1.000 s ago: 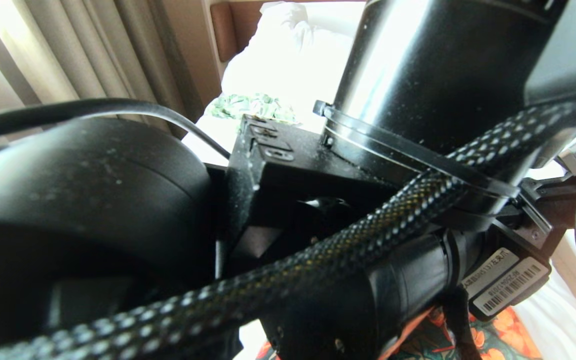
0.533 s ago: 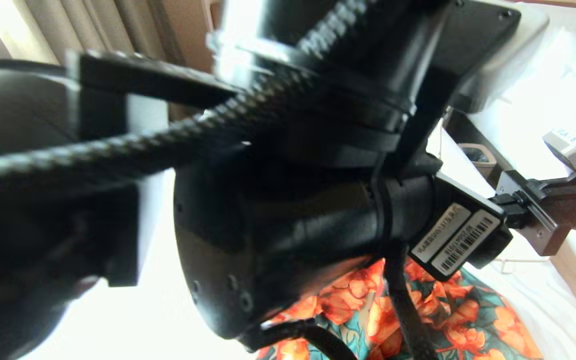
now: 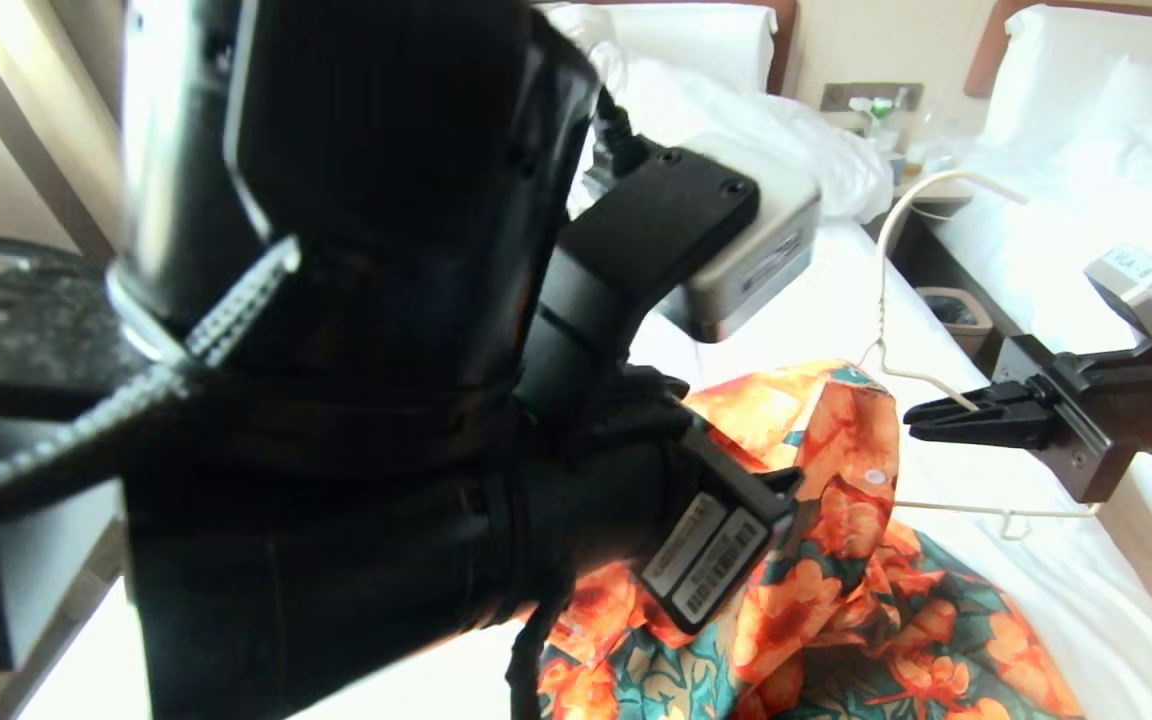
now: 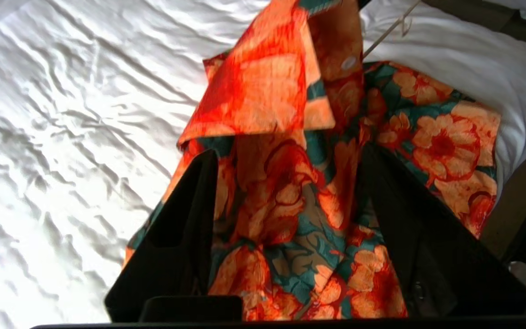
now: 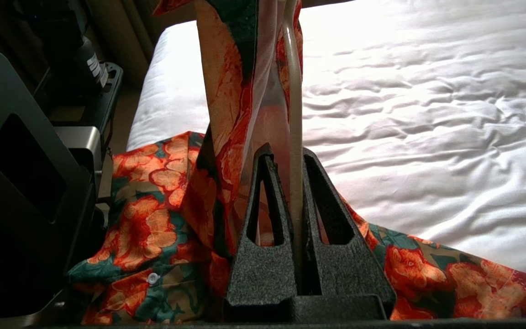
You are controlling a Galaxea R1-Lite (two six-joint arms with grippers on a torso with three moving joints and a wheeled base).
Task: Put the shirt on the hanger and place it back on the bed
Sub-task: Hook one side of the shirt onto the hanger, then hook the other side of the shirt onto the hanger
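A close, crowded look down at a hotel bed. Nearest, the robot's left arm fills most of the head view. Its left gripper [image 4: 286, 228] has fabric of the orange-flowered shirt [image 3: 836, 600] bunched between its two dark fingers [image 4: 185, 237]; whether the jaws actually pinch the cloth cannot be told.

Just beyond, the collar end of the shirt stands raised off the white bed [image 3: 1076, 600] while the rest lies heaped on the sheet.

To the right, the right gripper [image 3: 936, 415] has its jaws clamped together on the slanted arm of the cream wire hanger [image 3: 882, 290], with the hook rising above the jaws. One hanger shoulder seems to sit inside the shirt.

To do this step well, the right jaws should likely hold the hanger steady while the left draws the collar over the free shoulder, without dragging the fabric off.

Farther off, a second white bed [image 3: 1066, 150].
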